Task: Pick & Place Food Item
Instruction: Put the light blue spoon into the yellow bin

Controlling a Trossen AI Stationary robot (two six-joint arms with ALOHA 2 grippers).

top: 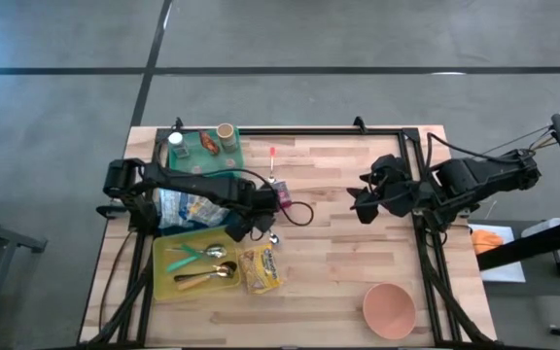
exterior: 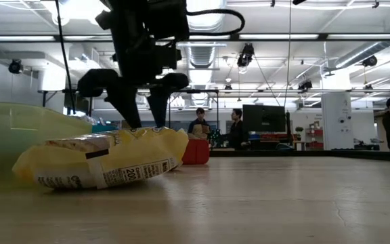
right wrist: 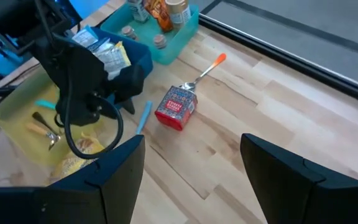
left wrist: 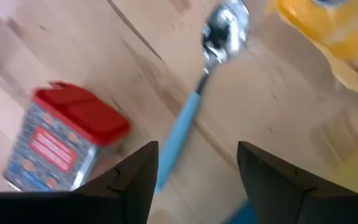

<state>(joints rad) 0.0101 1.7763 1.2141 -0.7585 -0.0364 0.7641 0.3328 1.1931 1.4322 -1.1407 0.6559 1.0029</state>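
Counts: 1 yellow chip bag (top: 261,269), 1 red-lidded tin (top: 286,194), 1 orange-handled spoon (top: 273,160), 1 blue-handled spoon (left wrist: 185,121), 1 pink bowl (top: 389,309). Also 1 yellow tray (top: 163,277) w/ a few utensils inside (exact no. unclear), 1 teal tray (top: 194,158) w/ approx 3 small containers, 1 blue bin (top: 168,226) w/ food packets.

Chip bag flat on desk (top: 338,262), touching yellow tray's right edge, toward front-left of desk. Tin on its side near desk centre, just beside orange-handled spoon's bowl. Pink bowl alone at front right, well apart from the rest. Teal tray at back left corner, blue bin betw. the two trays.

Light wood-plank desk w/ black frame around edge. Grey floor (top: 358,39) w/ dark lines beyond. Open hall behind in low view: ceiling lights, a dark monitor, 3 people (exterior: 199,122) far off.

Left claw (left wrist: 197,152) reaches from left side over bin to centre, pointing down just above blue-handled spoon, betw. tin and chip bag. Fingers apart, gripping nothing; spoon handle flat on desk in the gap below.

Right claw (right wrist: 191,152) hangs above desk right of centre, aimed toward the tin. Spread wide, empty.
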